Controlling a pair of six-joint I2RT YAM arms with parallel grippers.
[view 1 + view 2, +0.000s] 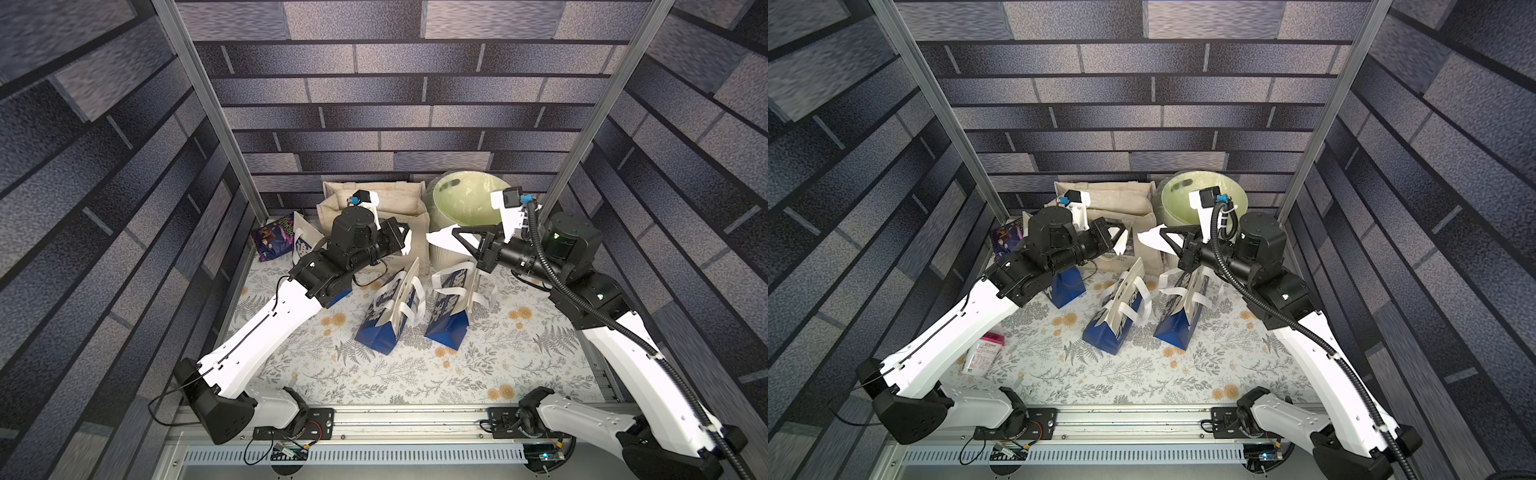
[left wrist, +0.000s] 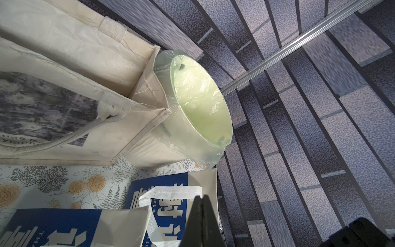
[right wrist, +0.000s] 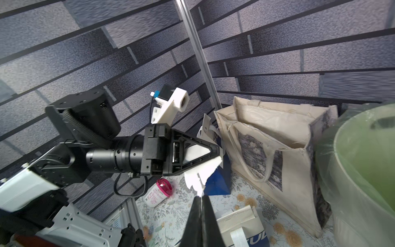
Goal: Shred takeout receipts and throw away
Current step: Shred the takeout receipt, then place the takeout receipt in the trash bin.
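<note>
Floral tabletop (image 1: 374, 374); left gripper (image 1: 406, 233) and right gripper (image 1: 455, 229) each pinch a torn receipt half (image 1: 440, 243). Tear looks done; next, release over lined bin (image 1: 473, 203), 1 o'clock.

my left arm (image 1: 967, 320) covers the upper part of the blue-and-white paper bag (image 1: 1065, 291) at centre left of a top view, and my left gripper (image 1: 1126, 230) hides part of the torn receipt piece (image 1: 1121, 248) it pinches. in the right wrist view the frame's edge cuts off the green-lined bin (image 3: 363, 171), and the label on the pink-capped bottle (image 3: 157, 193) is too small to make out.
</note>
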